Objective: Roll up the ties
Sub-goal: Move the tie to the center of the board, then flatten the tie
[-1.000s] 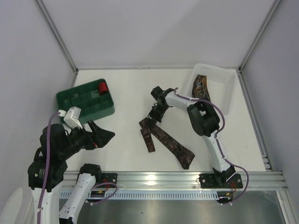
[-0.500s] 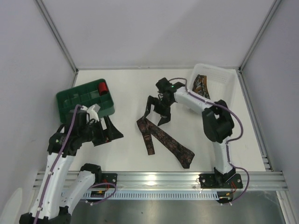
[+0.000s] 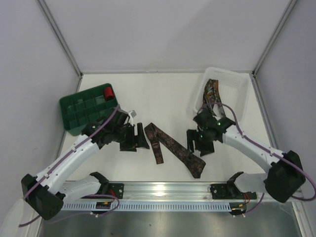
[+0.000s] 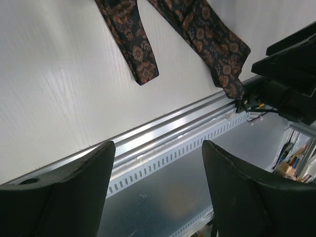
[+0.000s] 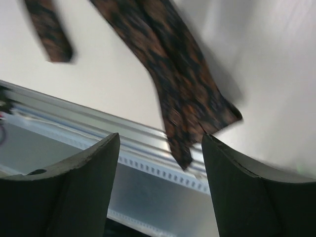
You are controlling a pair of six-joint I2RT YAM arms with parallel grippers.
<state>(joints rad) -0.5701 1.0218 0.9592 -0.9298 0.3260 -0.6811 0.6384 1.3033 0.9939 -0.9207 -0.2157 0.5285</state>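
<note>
Both arms have moved since 1 second ago. The right one has let go of the fold and drawn back to the tie's right side, and the left one has swung over from beside the tray (image 3: 74,116). The tie lies flat on the desk (image 3: 163,96) near its middle, folded into a V. The fold is the far, left corner, and the 2 legs run toward the near rail (image 3: 168,186). The narrow leg is short and points almost straight at the rail. The wide leg is longer and runs diagonally near-right, with its pointed tip just short of the rail.

The left tool (image 4: 158,145) sits just left of the fold, fingers apart with nothing between them. The right tool (image 5: 160,136) sits just right of the wide leg, fingers likewise apart and holding nothing; its own view is blurred.

A second tie (image 3: 213,94) lies bunched in the clear bin (image 3: 237,94) at the far right. The green tray at the far left holds a red roll (image 3: 108,92).
</note>
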